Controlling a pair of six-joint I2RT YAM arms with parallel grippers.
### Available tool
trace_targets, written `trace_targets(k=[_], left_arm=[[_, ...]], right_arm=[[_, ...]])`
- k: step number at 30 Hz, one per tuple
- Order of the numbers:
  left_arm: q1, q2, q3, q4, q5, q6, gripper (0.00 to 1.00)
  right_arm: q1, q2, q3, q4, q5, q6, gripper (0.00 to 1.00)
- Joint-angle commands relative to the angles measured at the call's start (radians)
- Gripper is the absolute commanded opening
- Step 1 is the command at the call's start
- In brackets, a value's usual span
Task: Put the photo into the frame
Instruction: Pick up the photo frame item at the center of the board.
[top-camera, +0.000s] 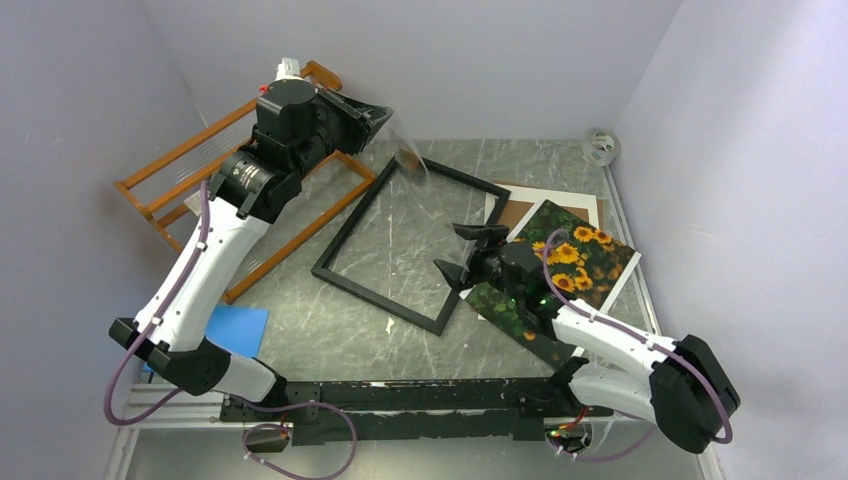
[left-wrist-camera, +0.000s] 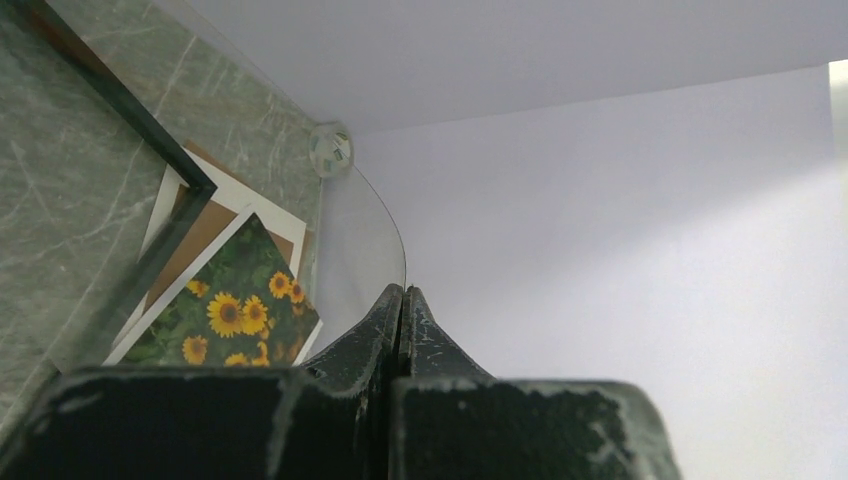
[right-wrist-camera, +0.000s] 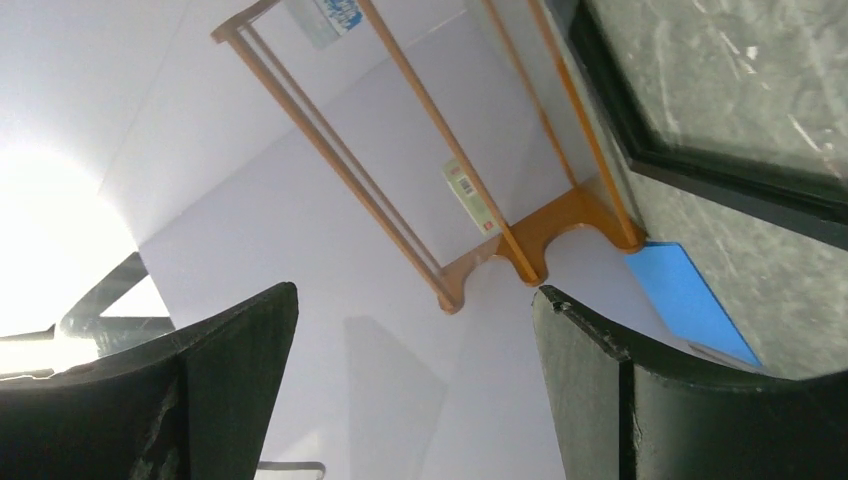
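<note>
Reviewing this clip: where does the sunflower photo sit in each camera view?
Top external: the photo lies right of centre, just right of the frame.
Left wrist: lower left, beyond the frame's corner.
Right wrist: not in it.
Shared landmark: the frame, also at the right wrist view's upper right.

nothing can be read for certain: the rack (right-wrist-camera: 570, 210) carries a white sticker (right-wrist-camera: 470, 197) with a barcode and a small red mark, and a tag (right-wrist-camera: 322, 15) with blue print near its top rail, both too blurred to make out.
</note>
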Motion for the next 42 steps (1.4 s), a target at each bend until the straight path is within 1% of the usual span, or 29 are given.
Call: trace_targets(k=[1, 4, 6, 9, 11, 13, 21, 25, 31, 37, 40, 42], left_arm=[[0.003, -0.055, -0.018, 0.074, 0.006, -0.052, 0.02], [0.003, -0.077, -0.024, 0.080, -0.001, -0.048, 0.03], [0.003, -0.082, -0.006, 0.075, -0.003, -0.030, 0.03], [0.003, -0.086, 0.022, 0.053, 0.000, -0.010, 0.03], [0.003, -0.103, 0.005, 0.058, 0.007, -0.017, 0.03], [0.003, -0.121, -0.027, 0.069, 0.014, -0.030, 0.02], [0.003, -0.170, -0.075, 0.049, 0.048, -0.049, 0.02], [0.004, -0.206, -0.101, 0.032, 0.047, -0.049, 0.03], [0.004, -0.249, -0.119, -0.030, 0.042, -0.029, 0.02], [0.004, -0.310, -0.167, -0.058, 0.014, -0.035, 0.03], [0.004, -0.329, -0.176, -0.072, 0.008, -0.036, 0.03], [0.004, -0.339, -0.182, -0.083, 0.003, -0.039, 0.03]], right_arm=[[0.003, 0.017, 0.050, 0.100, 0.058, 0.374, 0.90], [0.003, 0.029, 0.064, 0.094, 0.069, 0.374, 0.89], [0.003, 0.032, 0.064, 0.096, 0.093, 0.372, 0.85], [0.002, 0.006, 0.066, 0.065, 0.154, 0.364, 0.71], [0.000, -0.008, 0.062, 0.061, 0.190, 0.363, 0.62], [-0.007, -0.012, 0.060, 0.075, 0.200, 0.361, 0.58], [-0.014, -0.006, 0.063, 0.145, 0.205, 0.344, 0.56], [-0.021, -0.014, 0.057, 0.169, 0.220, 0.335, 0.54], [-0.029, 0.006, 0.086, 0.222, 0.200, 0.293, 0.49], [-0.032, 0.024, 0.097, 0.277, 0.191, 0.269, 0.37], [-0.038, 0.024, 0.105, 0.281, 0.185, 0.256, 0.34], [-0.042, 0.028, 0.110, 0.295, 0.176, 0.241, 0.30]])
